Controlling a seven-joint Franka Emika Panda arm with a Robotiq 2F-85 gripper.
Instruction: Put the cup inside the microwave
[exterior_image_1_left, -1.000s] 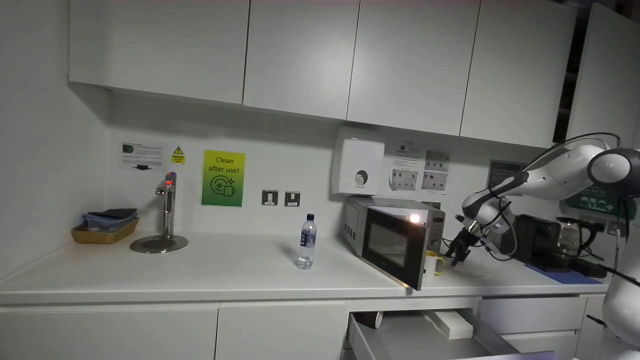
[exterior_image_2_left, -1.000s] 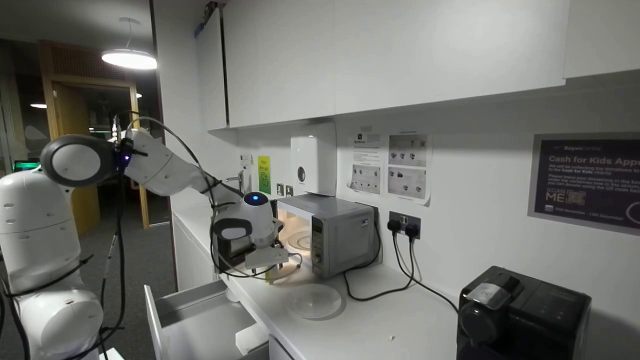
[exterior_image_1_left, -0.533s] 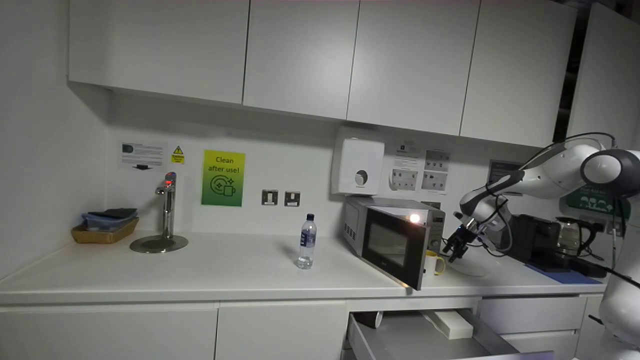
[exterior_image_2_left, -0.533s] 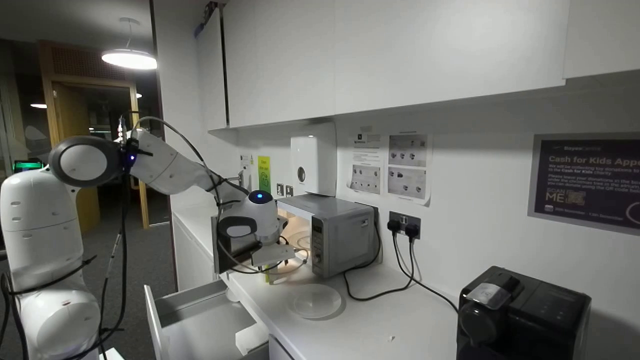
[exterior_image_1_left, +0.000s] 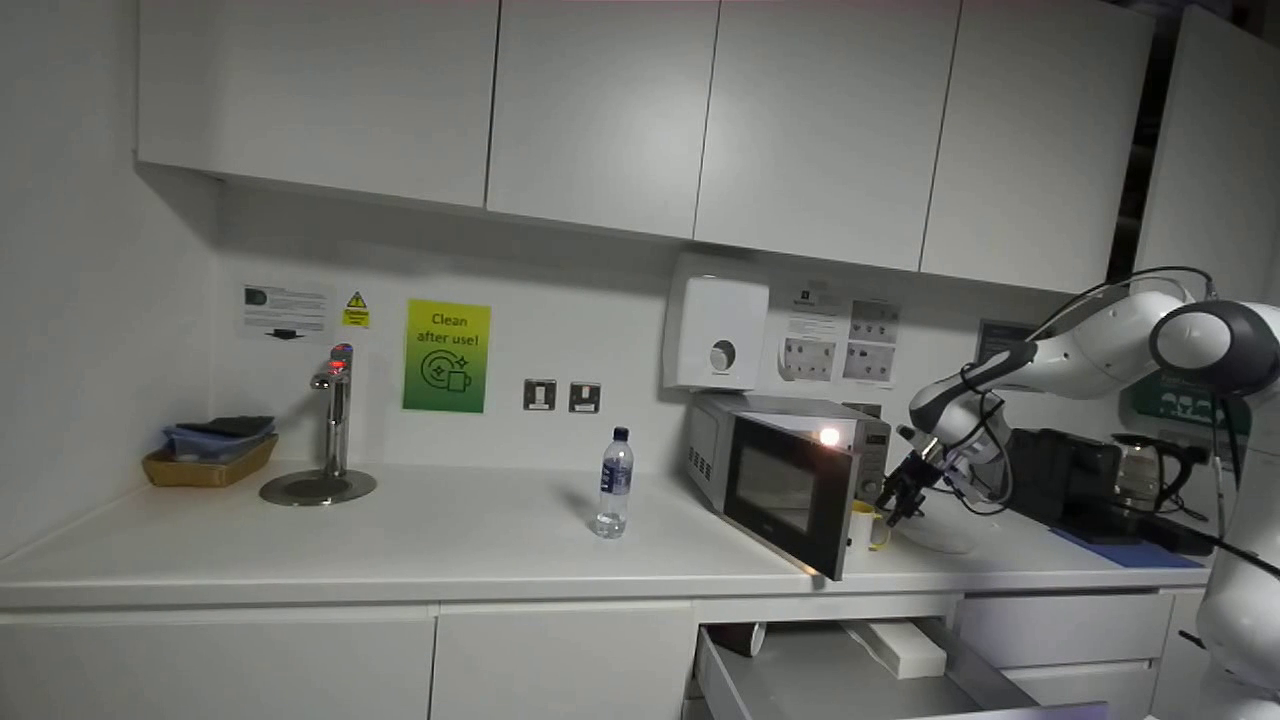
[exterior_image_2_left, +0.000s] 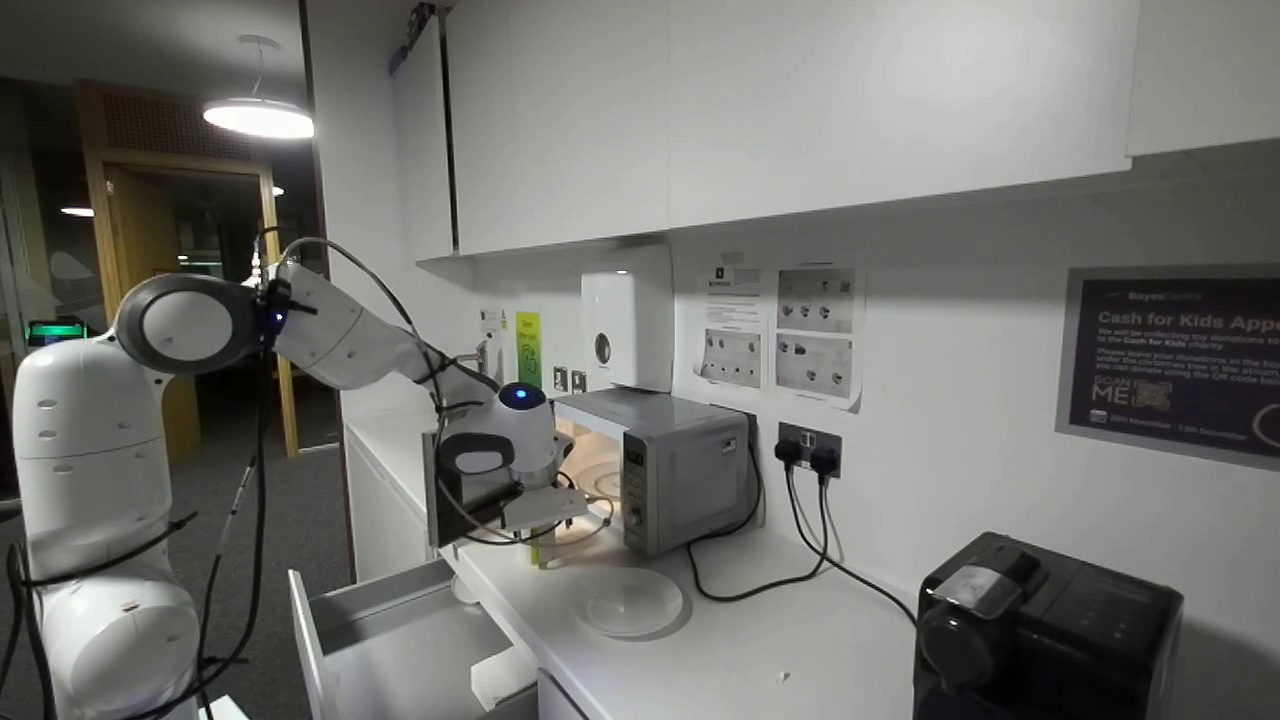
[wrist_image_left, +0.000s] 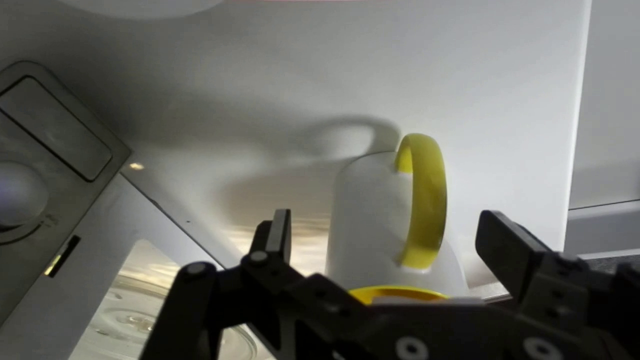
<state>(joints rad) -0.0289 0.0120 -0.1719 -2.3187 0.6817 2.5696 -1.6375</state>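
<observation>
Closing from here, the hand (wrist_image_left: 386, 214) — spread wide, holding nothing — might pinch the handle (wrist_image_left: 430, 210) crookedly, since it juts out between the fingers (wrist_image_left: 277, 235). An uneven first touch could shove the cup (wrist_image_left: 370, 215), upright on the tabletop (exterior_image_1_left: 450, 530) just outside the microwave (exterior_image_2_left: 690, 490), toward the open drawer (exterior_image_1_left: 800, 690) below. Carried in, it could clip the open door (exterior_image_1_left: 790, 490). In the wrist view the hand covers most of the rim (wrist_image_left: 395, 290); in an exterior view the door hides part of the cup, and the arm (exterior_image_2_left: 330, 345) leaves only a yellow strip (exterior_image_2_left: 535, 552) in an exterior view — handle or rim, I cannot tell.
</observation>
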